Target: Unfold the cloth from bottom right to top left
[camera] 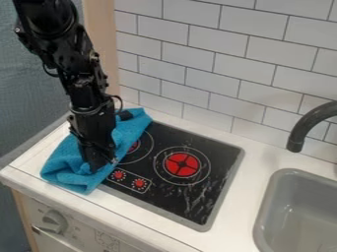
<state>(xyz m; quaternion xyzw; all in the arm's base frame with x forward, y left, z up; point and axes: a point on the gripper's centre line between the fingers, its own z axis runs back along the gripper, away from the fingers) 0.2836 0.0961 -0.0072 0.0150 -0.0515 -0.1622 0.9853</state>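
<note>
Blue cloth: from where I stand, the cloth (pixel 60 162) lies rumpled on the left of the white counter (pixel 260 162), overlapping the left side of the black stove top (pixel 217 170), one end up by the tiled wall (pixel 209 96).
Black gripper: the gripper (pixel 102 165) points down at the cloth's lower right part, beside the printed dials (pixel 129 179). I can't tell how far open it is, or whether it has any cloth in hold.
Step in hand: getting a sure pinch on that lower right part, I'd say.
Good pinch: only the upper layer, close to its edge; catch both and the whole bundle will likely come along.
Lift and path: raise it just enough to clear the folds, then lead it slowly toward the top left.
Counter's left edge: worth minding, since too long a pull could drag the cloth over it.
Letting go: low down, so the soft fabric settles flat.
</note>
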